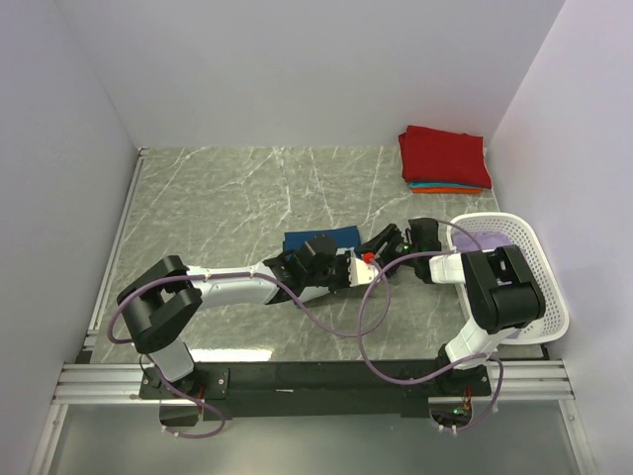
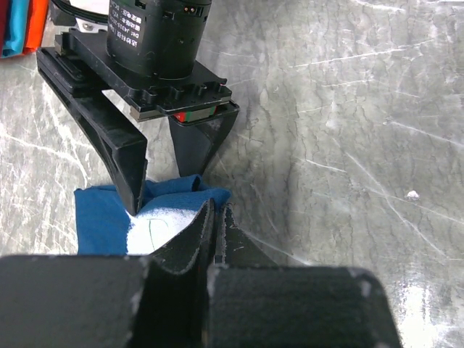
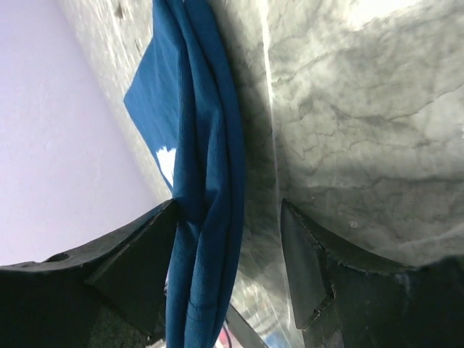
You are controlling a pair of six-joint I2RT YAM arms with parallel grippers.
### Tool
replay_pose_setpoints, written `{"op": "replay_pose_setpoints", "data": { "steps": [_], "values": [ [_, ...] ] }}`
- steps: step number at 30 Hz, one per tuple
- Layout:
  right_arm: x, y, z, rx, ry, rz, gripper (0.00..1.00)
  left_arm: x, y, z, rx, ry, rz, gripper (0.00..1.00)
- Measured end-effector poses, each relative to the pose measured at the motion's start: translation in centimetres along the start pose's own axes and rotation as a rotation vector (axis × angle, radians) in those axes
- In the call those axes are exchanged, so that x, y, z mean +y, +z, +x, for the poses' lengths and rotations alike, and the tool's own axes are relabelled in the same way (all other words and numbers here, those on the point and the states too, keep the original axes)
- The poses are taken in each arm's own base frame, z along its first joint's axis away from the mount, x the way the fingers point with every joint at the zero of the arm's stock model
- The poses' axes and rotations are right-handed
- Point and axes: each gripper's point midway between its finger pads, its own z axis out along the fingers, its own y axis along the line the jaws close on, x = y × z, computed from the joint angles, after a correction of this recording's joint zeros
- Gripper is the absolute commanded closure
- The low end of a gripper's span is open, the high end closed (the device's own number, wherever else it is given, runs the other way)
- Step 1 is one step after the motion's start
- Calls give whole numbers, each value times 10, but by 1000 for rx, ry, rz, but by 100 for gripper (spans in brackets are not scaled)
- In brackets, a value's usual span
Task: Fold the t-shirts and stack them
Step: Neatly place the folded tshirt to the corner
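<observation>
A folded blue t-shirt (image 1: 316, 239) lies mid-table. My right gripper (image 1: 379, 240) reaches its right edge from the basket side. In the right wrist view the right gripper (image 3: 228, 210) is open, and the shirt's layered edge (image 3: 196, 145) runs between the fingers, against the left one. The left wrist view shows the right gripper (image 2: 165, 190) straddling a corner of the blue shirt (image 2: 101, 217). My left gripper (image 1: 381, 269) sits just in front of it. There the left gripper (image 2: 217, 210) is shut, its tips pinching the edge of the cloth and holding it up.
A stack of folded shirts (image 1: 445, 158), red over orange and teal, sits at the back right. Its edge (image 2: 18, 29) shows in the left wrist view. A white mesh basket (image 1: 539, 267) holding purple cloth stands at the right edge. Walls enclose the table on three sides.
</observation>
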Motion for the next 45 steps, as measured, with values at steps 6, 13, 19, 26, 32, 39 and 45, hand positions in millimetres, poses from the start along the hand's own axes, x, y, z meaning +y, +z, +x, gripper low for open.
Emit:
{"op": "replay_pose_setpoints", "data": {
  "steps": [6,13,19,26,32,39,45],
  "values": [
    [6,4,-4,-31,23,-14,32,1,0,0,-2,-5,-1,99],
    [5,23,9,-14,23,7,47,1,0,0,-3,-9,-4,99],
    [11,38,4,-27,33,-5,54,0,6,5,0,-25,-4,99],
    [10,50,-6,-56,40,13,91,4,8,1,-17,-38,-22,99],
    [16,56,-12,-44,-46,46,100,10,6,5,-2,-47,-44,53],
    [75,56,-69,-123,-387,75,100,38,-33,33,102,-217,-87,21],
    [136,47,-149,-270,-681,107,100,64,-86,33,124,-361,-180,12]
  ]
}}
